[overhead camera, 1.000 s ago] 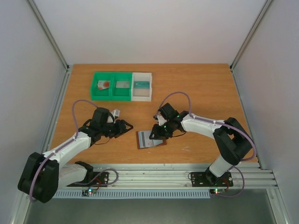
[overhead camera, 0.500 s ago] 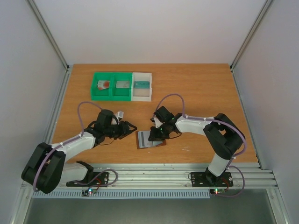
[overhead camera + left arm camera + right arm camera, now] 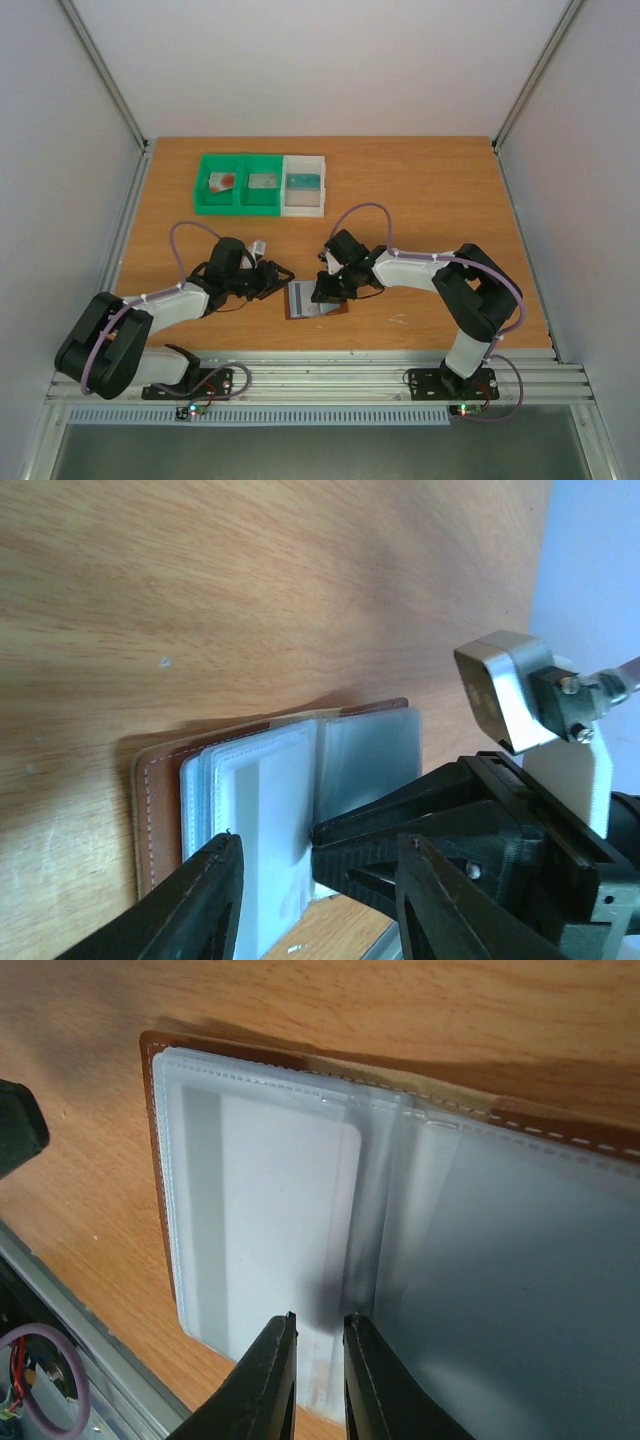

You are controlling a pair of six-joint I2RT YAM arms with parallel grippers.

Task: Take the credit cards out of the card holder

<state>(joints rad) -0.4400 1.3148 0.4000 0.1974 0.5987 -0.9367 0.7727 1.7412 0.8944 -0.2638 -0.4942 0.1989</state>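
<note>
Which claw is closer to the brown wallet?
Right. The right gripper is over the wallet, above its clear sleeves; the left gripper is just beside it.

Two arms (image 3: 165, 300), one card holder (image 3: 303, 302), two green compartments (image 3: 235, 209), one white bin (image 3: 303, 210).

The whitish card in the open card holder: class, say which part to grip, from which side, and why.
Its long edge at the right hand, approached from that arm's side: the card lies flat inside a clear sleeve of the card holder, so only that edge seems pinchable.
</note>
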